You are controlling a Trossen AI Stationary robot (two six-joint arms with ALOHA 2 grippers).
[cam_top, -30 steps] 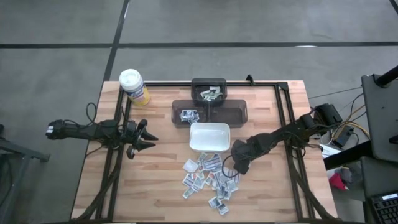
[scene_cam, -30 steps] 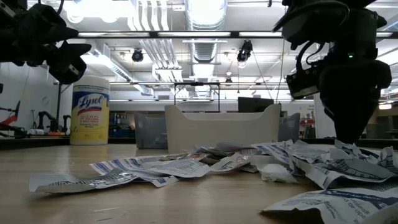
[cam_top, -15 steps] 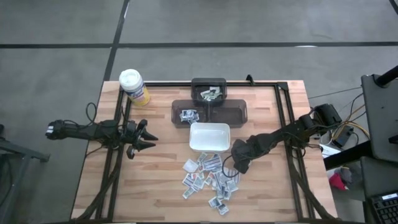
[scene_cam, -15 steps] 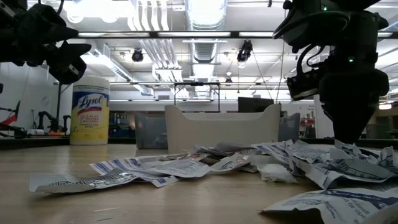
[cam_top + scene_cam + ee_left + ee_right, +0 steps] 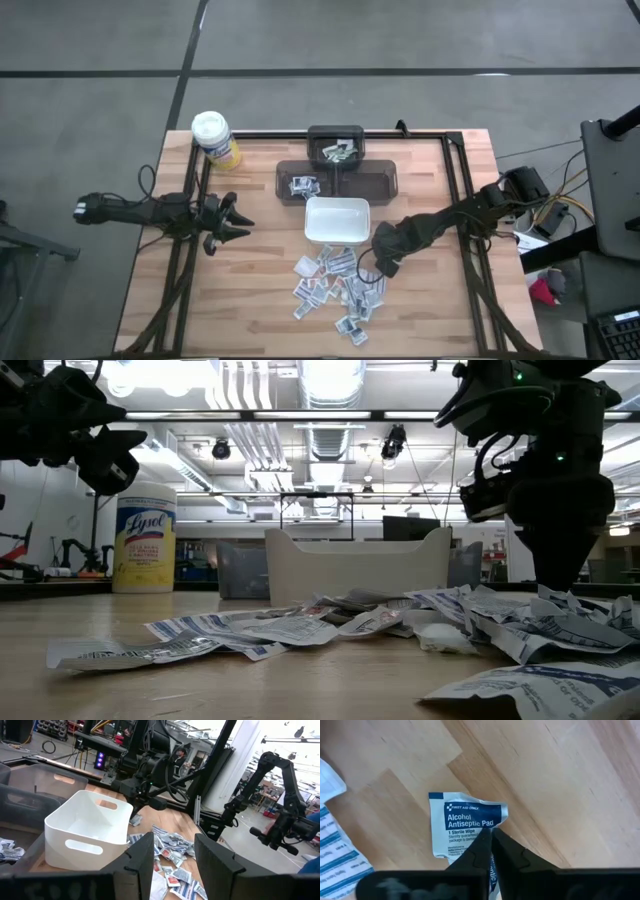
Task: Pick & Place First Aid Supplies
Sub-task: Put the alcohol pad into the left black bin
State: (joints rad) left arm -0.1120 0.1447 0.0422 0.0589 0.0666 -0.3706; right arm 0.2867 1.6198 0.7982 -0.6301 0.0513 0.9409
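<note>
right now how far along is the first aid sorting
Early. A few packets already lie in the dark bins behind the white dish, which looks empty. The right hand is shut on an alcohol antiseptic pad at the right edge of the pile. The left hand hovers open off to the left. Most of the loose packets remain on the table.

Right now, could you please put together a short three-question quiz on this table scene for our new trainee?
1. True or false: the right claw is shut on an alcohol antiseptic pad packet.
2. Where is the left claw? A) over the white dish B) above bare table, away from the packets C) in a bin
3. Fill in: the white dish holds ____ packets.

Key: 1 true; 2 B; 3 no.
</note>
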